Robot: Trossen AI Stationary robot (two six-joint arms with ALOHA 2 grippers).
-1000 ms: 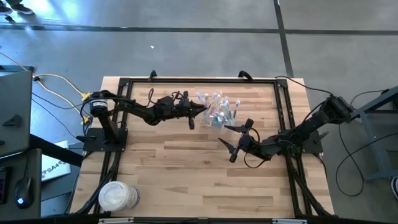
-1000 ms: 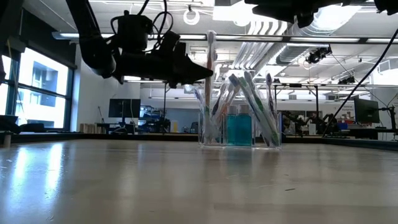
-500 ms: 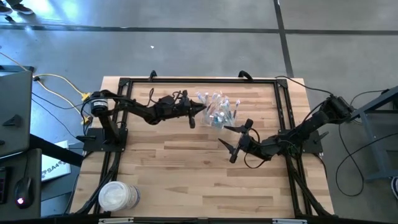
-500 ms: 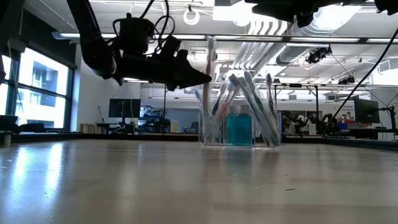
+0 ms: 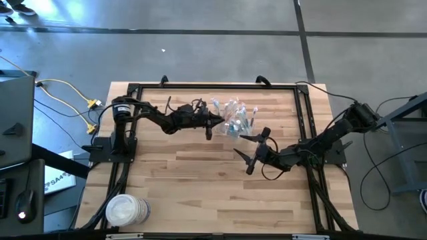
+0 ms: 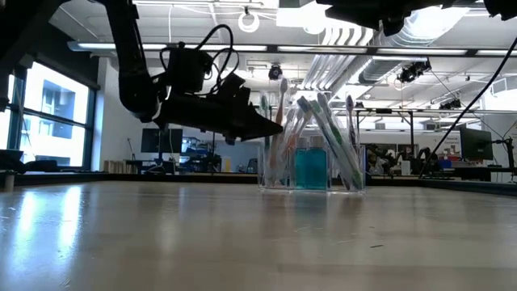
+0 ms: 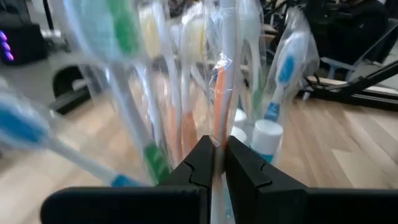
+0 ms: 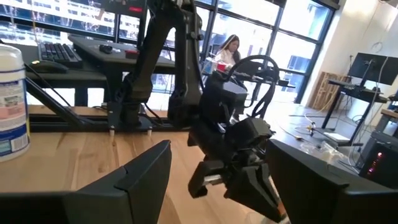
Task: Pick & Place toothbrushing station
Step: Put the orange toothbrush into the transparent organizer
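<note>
Left fingers: the left gripper (image 7: 217,163) is pinched on a wrapped white toothbrush (image 7: 225,74), centre frame.
Cup: the small clear plastic cup (image 5: 233,124) is seen upper centre.
Right gripper (image 5: 250,153): spread, waiting lower right.
Risk: neighbouring brushes may be dragged out.

Bright ceiling lights backlight the low view into silhouettes; left wrist view's near toothbrushes (image 7: 130,93) blur.

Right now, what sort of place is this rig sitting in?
Probably a robotics lab or open workshop: a wooden table on a bare concrete floor, exposed ceiling ducts, and desks with a keyboard behind.
</note>
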